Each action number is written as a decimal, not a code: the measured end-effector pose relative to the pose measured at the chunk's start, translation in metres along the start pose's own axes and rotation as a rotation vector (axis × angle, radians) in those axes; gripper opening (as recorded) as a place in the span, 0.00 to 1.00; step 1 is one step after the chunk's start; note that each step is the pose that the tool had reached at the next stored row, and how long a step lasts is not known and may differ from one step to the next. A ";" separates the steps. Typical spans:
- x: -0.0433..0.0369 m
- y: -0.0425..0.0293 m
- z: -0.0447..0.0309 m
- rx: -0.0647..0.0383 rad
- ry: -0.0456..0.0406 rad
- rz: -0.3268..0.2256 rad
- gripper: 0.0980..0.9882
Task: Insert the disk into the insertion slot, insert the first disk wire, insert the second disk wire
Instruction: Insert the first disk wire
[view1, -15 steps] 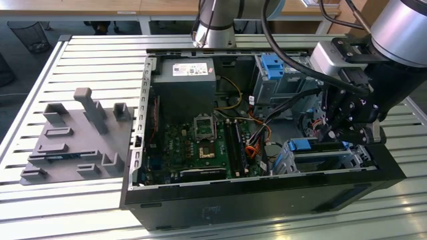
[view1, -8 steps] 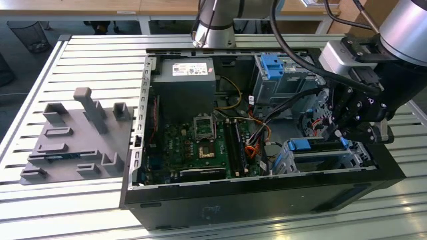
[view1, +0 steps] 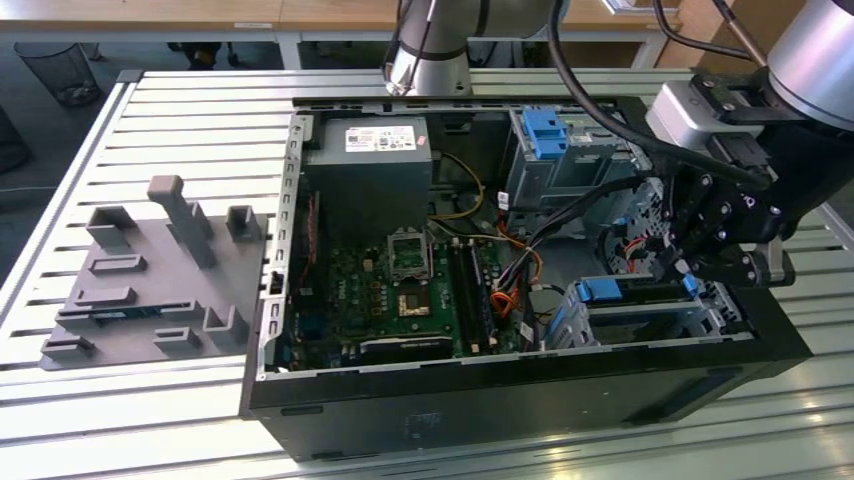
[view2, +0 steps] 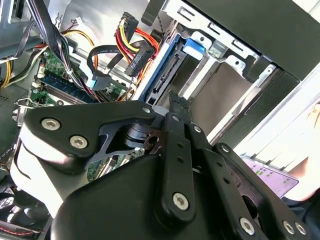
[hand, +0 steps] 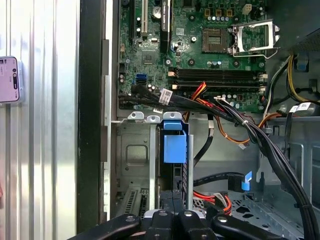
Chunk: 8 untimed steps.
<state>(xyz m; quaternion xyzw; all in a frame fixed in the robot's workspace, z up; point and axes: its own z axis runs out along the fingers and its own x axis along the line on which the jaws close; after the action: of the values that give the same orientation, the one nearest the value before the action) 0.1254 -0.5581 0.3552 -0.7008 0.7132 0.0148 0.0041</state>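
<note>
The disk (view1: 601, 292) sits edge-up in the insertion slot (view1: 654, 325) at the case's corner toward the exterior view's right, its blue carrier showing. My gripper (view1: 691, 270) hangs just above it. In the first wrist view the gripper (hand: 174, 192) is shut, its fingers pressed together at the disk's (hand: 175, 147) upper edge inside the slot (hand: 132, 150). The second wrist view shows the gripper (view2: 176, 100) beside the disk's connector edge (view2: 162, 75). A loose black plug on red and yellow wires (view2: 137, 60) and a black cable with a blue plug (view2: 95, 80) hang nearby, unconnected.
A taller grey cage with a blue tab (view1: 547, 130) stands at the case's far side. The motherboard (view1: 400, 280) and power supply (view1: 367, 170) lie toward the exterior view's left, with cable bundles (hand: 240, 122) crossing near the slot. A grey fixture plate (view1: 147, 280) rests on the slatted table.
</note>
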 end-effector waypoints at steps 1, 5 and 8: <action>-0.0001 0.0000 -0.0008 0.000 0.0001 0.000 0.01; -0.0002 0.0001 -0.0050 0.000 -0.0001 0.000 0.01; -0.0005 0.0001 -0.0054 0.000 -0.0003 0.000 0.01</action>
<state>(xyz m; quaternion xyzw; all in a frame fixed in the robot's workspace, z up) 0.1254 -0.5578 0.3606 -0.7008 0.7132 0.0150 0.0042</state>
